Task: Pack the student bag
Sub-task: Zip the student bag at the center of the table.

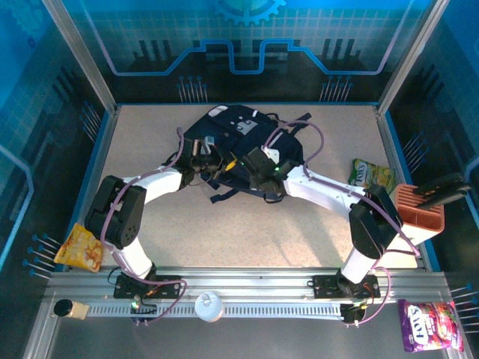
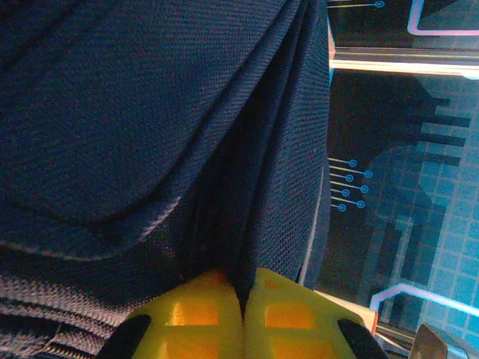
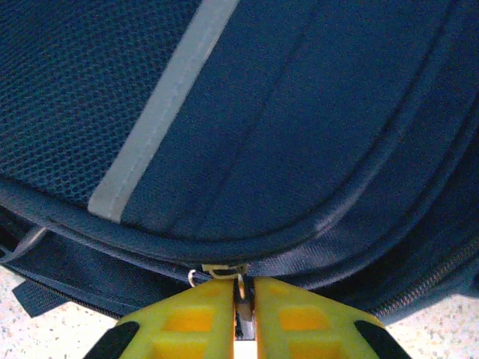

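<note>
The student bag [image 1: 241, 129], dark navy with black straps, lies at the back middle of the table. My left gripper [image 1: 205, 158] is at its near left side. In the left wrist view the yellow fingers [image 2: 202, 314] are shut on a fold of the bag's navy fabric [image 2: 150, 112]. My right gripper [image 1: 263, 179] is at the bag's near edge. In the right wrist view its jaws are part open around a small metal zipper pull [image 3: 241, 280], just under the curved zipper seam of the bag [image 3: 299, 112]. A grey-white stripe [image 3: 161, 112] crosses the fabric.
An orange snack pack [image 1: 81, 248] lies at the table's left edge and a green pack [image 1: 372, 177] at the right. A terracotta holder [image 1: 419, 211] with a black item [image 1: 443, 187] stands by the right arm. A purple pack [image 1: 430, 324] and a white round object [image 1: 209, 306] sit on the front rail.
</note>
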### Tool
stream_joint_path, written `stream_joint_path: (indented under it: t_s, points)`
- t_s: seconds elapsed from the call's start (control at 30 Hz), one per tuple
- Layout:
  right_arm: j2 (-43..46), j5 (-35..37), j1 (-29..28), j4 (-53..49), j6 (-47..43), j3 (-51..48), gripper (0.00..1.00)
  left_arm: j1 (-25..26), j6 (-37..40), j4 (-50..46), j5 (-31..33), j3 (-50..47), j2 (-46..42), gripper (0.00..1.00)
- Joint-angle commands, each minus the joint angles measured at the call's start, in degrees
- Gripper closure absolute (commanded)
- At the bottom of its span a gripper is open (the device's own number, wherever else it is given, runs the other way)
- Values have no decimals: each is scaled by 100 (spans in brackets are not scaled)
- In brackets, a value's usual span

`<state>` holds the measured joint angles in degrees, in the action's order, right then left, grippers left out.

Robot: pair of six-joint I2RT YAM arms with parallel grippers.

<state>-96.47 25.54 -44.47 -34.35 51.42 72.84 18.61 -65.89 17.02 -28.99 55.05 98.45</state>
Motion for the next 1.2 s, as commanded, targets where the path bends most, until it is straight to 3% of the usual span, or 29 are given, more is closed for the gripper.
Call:
stream_joint_path:
  t_s: [0.0, 0.13, 0.3, 0.43, 0.6, 0.8, 0.83, 0.97, 1.17]
  points:
    - [35, -285, 194, 383, -758, -36, 82, 45, 147, 47, -339, 164, -116, 100]
    - [-178, -499, 284, 270, -999, 111, 80, 46, 158, 6, -327, 186, -107, 100]
    - [-82, -101, 347, 323, -1441, -110, 92, -16, 224, -75, -352, 211, -85, 100]
    - [296, -43, 574, 551, -1937, -523, 94, -271, 200, -15, -460, 134, -56, 100]
    - [637, -626, 995, 1046, -2555, -876, 94, -536, 315, -29, -660, 174, 56, 100]
    - [397, -1402, 1142, 996, -3423, -483, 97, -756, 673, -462, -748, 418, 143, 100]
    - [314, -1561, 1129, 935, -3540, -366, 97, -802, 733, -547, -744, 432, 116, 98]
    - [129, -2082, 982, 1063, -3850, -85, 100, -1001, 926, -851, -523, 340, -217, 77]
    - [-292, -2966, 554, 1513, -4031, 389, 100, -1430, 1130, -1516, 196, -300, -1298, 65]
